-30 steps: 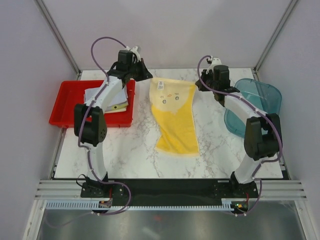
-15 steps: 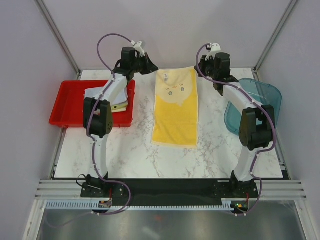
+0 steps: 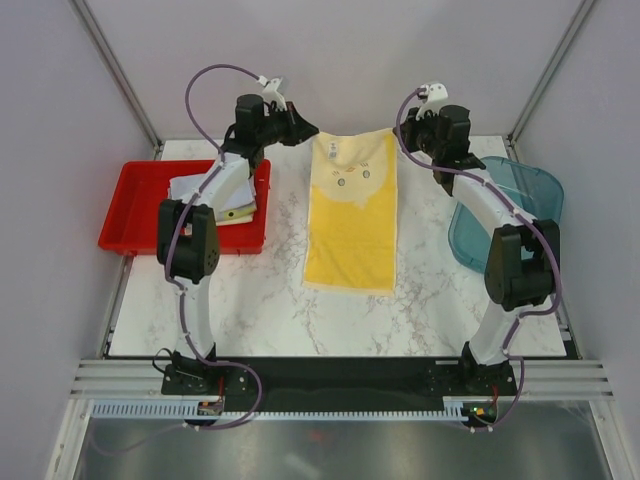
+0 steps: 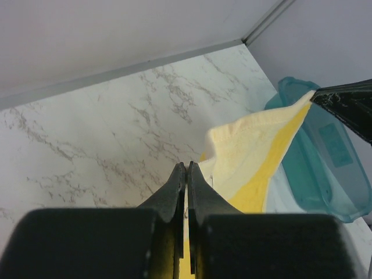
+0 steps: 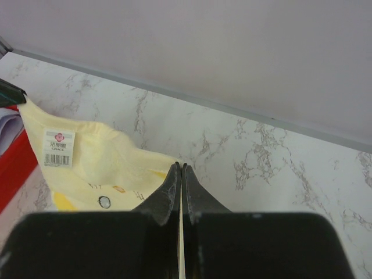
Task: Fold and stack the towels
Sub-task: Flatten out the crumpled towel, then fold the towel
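Towels (image 3: 192,188) lie stacked in the tray (image 3: 125,212). Right of it, left hand (image 3: 312,131) and right hand (image 3: 400,141) pinch the yellow towel (image 3: 350,225) by its corners, not yet folded.

A yellow towel (image 3: 350,230) lies lengthwise on the table (image 3: 250,290), its paler far end with label and small marks lifted taut; folded pale towels (image 3: 185,188) sit stacked in the red tray (image 3: 130,215)
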